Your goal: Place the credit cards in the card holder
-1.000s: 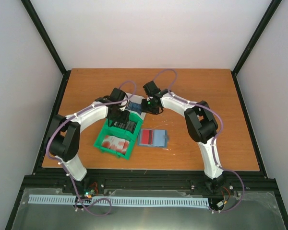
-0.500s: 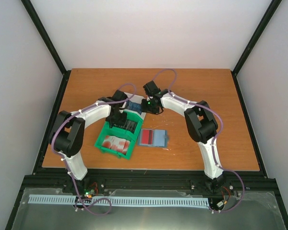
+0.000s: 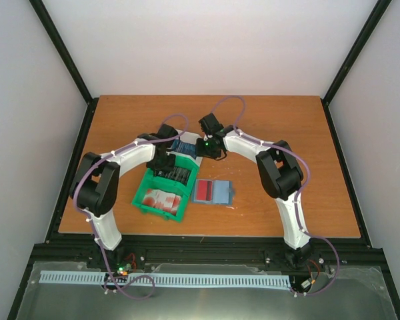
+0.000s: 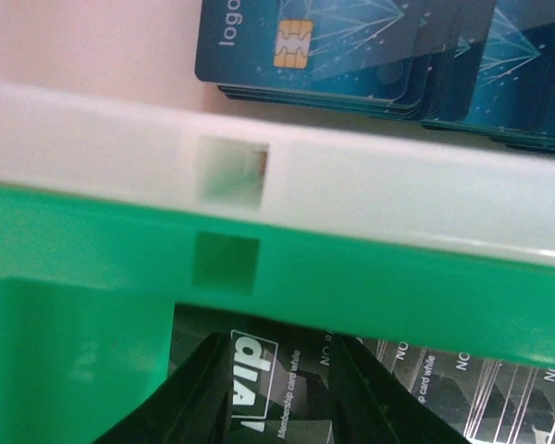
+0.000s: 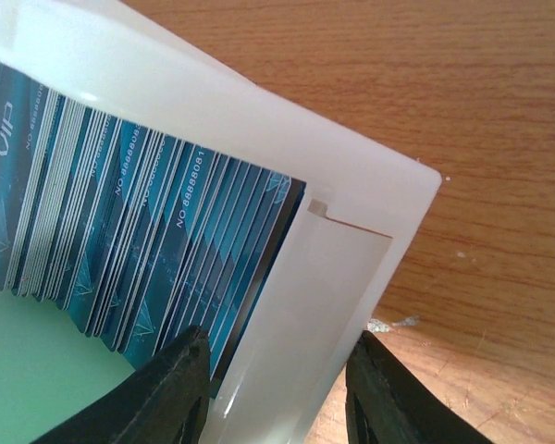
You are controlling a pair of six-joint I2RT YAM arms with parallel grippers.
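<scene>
"VIP" and "NO 8888081" on blue credit cards (image 5: 120, 240) in white bin (image 5: 351, 185)

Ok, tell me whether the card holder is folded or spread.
Spread: the card holder lies opened flat, a red card on its left half.

Blue credit cards (image 5: 120, 213) stand fanned in a white bin (image 5: 351, 268) on a wooden table (image 5: 398, 92).
The right gripper (image 5: 279, 339) clasps the bin's corner wall, with one finger inside beside the cards and the other outside against the rim.
</scene>
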